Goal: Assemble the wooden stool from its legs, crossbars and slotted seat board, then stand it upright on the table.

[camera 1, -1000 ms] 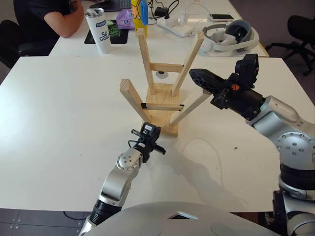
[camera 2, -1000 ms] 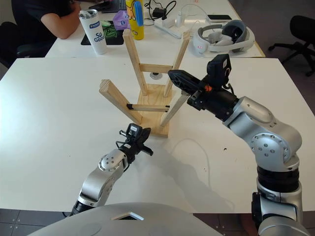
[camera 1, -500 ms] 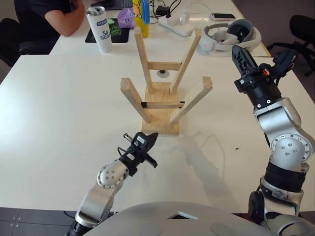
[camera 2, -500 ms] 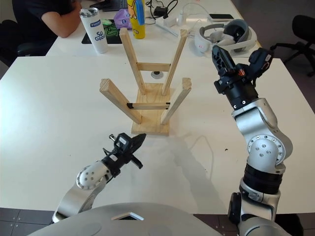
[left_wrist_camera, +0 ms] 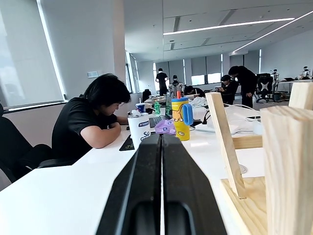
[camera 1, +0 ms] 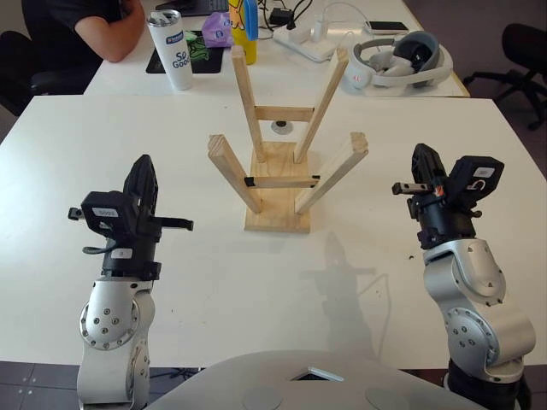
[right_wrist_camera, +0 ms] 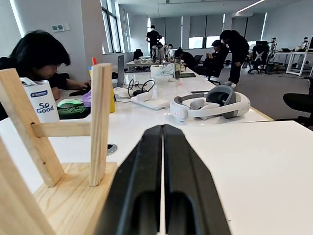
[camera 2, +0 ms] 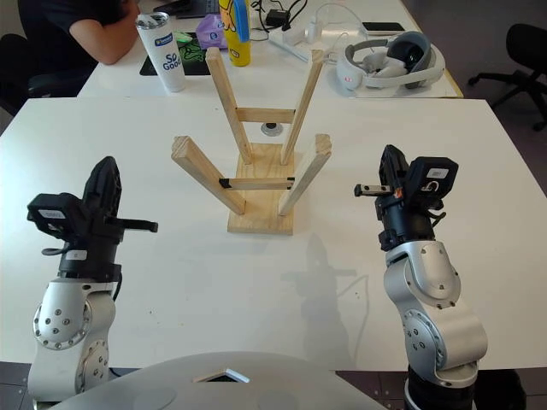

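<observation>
My left gripper (camera 1: 144, 164) and right gripper (camera 1: 420, 154) are both pressed shut, holding nothing, either side of the pale wooden four-legged stool (camera 1: 282, 182). It rests upside down on the white table (camera 1: 342, 282), legs (camera 1: 246, 98) splaying upward.

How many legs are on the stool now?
4. All stick up from the seat board, which lies flat on the table: far-left leg, far-right leg, near-left leg, near-right leg. None looks hidden.
</observation>
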